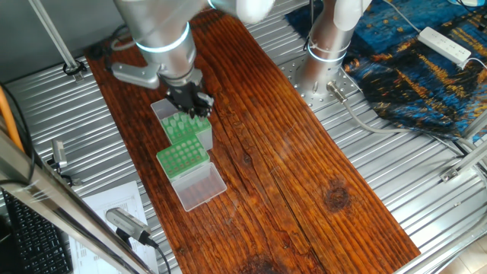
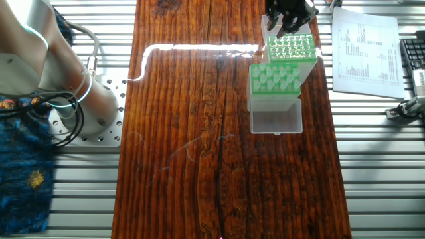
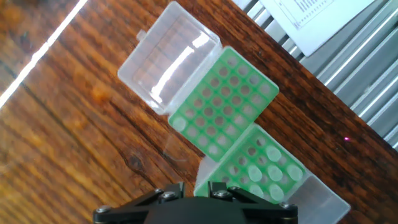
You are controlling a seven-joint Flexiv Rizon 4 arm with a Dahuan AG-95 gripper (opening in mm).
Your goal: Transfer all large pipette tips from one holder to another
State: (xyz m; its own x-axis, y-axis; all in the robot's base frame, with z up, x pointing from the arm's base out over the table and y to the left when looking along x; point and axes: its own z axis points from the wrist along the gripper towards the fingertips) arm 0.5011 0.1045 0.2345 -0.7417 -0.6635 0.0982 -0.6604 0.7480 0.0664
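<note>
Hand point(image 3: 189, 188), fingers nearly pressed together and holding nothing visible; upright large pipette tips point(image 3: 268, 167) are seen at 2 o'clock, just beside it.

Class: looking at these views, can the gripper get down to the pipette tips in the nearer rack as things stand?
Probably yes. The gripper hangs right over the rack holding the tips, its lid swung open, nothing between them.

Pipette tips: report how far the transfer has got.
Done: one tip, standing in a corner hole of the receiving rack. In hand: the claw hovers over the source rack, where the large pipette tips stand; no tip visibly gripped. Left: the tips still in the source rack.
</note>
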